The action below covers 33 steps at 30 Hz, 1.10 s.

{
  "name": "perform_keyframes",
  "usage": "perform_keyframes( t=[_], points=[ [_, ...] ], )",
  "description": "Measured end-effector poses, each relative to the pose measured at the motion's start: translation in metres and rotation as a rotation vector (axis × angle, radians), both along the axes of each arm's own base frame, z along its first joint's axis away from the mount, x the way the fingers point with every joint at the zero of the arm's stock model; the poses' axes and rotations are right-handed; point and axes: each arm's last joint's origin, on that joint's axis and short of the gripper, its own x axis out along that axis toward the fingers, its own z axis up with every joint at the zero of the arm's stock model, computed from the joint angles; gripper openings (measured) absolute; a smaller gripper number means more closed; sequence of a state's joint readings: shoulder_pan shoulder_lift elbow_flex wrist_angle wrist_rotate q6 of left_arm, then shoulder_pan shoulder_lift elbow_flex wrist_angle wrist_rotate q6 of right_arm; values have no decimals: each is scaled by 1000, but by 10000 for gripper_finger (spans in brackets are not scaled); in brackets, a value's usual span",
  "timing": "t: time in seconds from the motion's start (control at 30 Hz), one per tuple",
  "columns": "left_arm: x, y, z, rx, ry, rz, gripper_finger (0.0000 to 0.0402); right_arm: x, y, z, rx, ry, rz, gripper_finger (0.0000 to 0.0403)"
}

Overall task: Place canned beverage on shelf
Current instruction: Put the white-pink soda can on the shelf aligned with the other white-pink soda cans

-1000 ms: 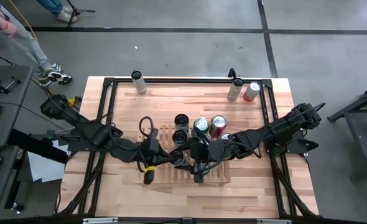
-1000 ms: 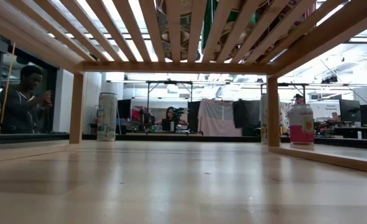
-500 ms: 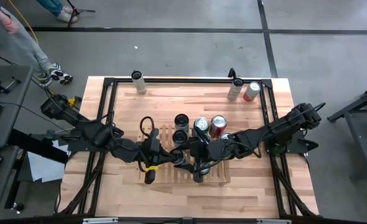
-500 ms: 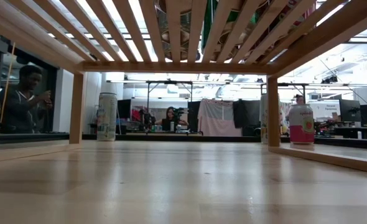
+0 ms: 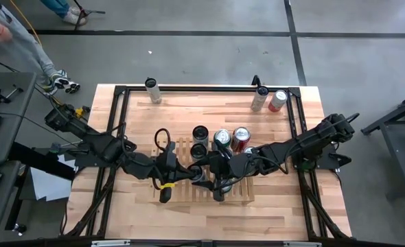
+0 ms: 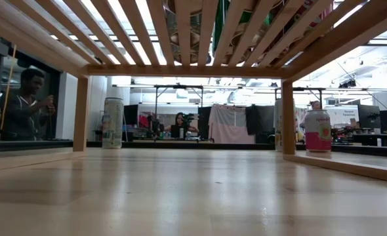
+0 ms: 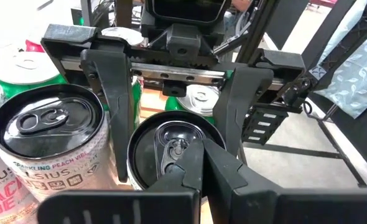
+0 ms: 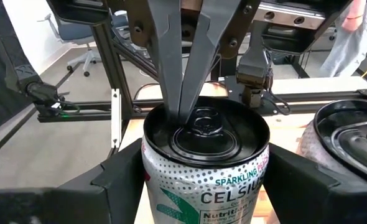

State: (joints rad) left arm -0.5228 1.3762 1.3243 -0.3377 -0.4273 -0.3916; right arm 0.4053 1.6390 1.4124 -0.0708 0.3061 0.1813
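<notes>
The right hand (image 5: pixel 204 173) clasps an upright Celsius can (image 8: pixel 205 163) by its sides over the slatted shelf (image 5: pixel 240 193), apparently to stand it there, while the left hand (image 8: pixel 185 106), fingers pressed together, rests its tips on the can's lid

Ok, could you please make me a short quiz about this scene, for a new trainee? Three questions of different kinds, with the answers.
1. True or false: the right gripper has a can between its fingers.
2. The left gripper is shut. Where are its tips? A. on the top of that can. B. at the far edge of the table. C. on the floor.
3. How many other cans stand along the far edge of the table?

Key: 1. True. 2. A. 3. Three: a lone can on the left and a pair of cans on the right.
</notes>
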Motion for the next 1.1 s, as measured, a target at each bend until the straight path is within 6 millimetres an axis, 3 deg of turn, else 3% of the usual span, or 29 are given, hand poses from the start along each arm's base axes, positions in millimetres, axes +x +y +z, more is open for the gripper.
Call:
perform_keyframes(
  t=[0.23,0.73,1.1],
  points=[
    [0,0,0,1,0,1,0,0,-1,0,-5,-1,0,287],
    [1,1,0,-4,-9,7,0,1,-2,0,-6,-2,-4,383],
    [2,1,2,-13,-21,2,0,1,-2,0,-5,-1,-4,387]
  ],
)
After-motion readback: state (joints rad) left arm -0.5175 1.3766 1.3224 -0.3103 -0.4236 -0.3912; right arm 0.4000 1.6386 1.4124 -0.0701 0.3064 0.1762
